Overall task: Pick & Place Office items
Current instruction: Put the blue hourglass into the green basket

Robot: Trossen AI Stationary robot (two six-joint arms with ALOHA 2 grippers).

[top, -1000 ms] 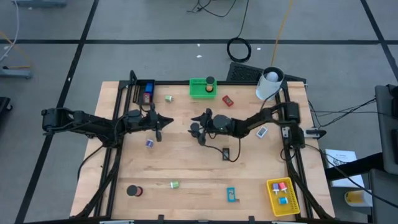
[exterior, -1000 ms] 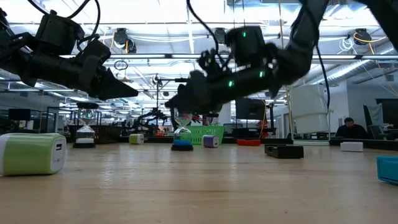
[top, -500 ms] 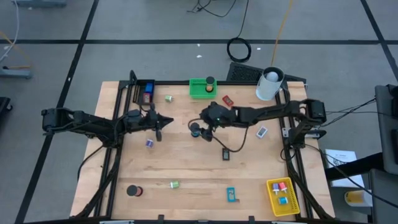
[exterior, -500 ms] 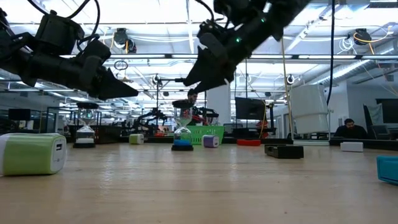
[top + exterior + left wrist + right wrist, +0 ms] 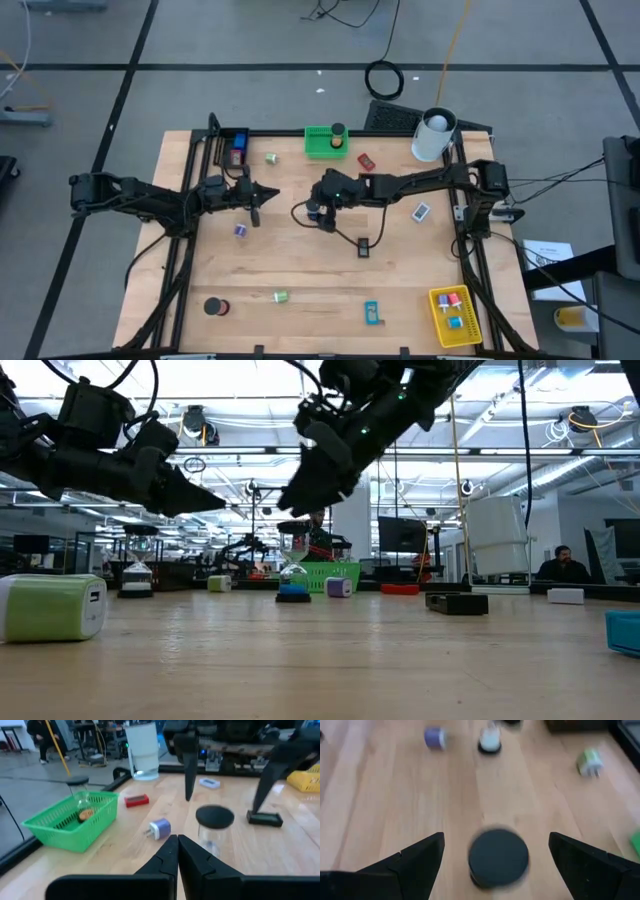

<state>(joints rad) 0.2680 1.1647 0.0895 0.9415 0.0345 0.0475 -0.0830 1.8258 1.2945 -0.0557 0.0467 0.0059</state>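
Observation:
A small hourglass with a black round top (image 5: 498, 856) stands upright on its blue base (image 5: 293, 595) at the table's middle (image 5: 316, 213). My right gripper (image 5: 496, 836) hangs open above it, one finger on each side of the black top, touching nothing; the low view shows it (image 5: 290, 500) well clear of the hourglass. My left gripper (image 5: 176, 845) is shut and empty, held above the table left of the middle (image 5: 266, 193). Loose on the wood lie a purple plug (image 5: 240, 230), a red block (image 5: 366, 161) and a green plug (image 5: 272, 158).
At the far edge stand a green bin (image 5: 325, 142), a black bin (image 5: 235, 145) and a white cylinder (image 5: 434, 135); a yellow bin (image 5: 455, 312) sits at the near right. A black block (image 5: 364, 248), a cyan piece (image 5: 372, 313), a green plug (image 5: 281, 296) and a black roll (image 5: 214, 306) lie nearer.
My right gripper has risen from just over the hourglass and tipped from near level to more steeply downward, as its arm drew back and up. The hourglass has stayed standing in its place.

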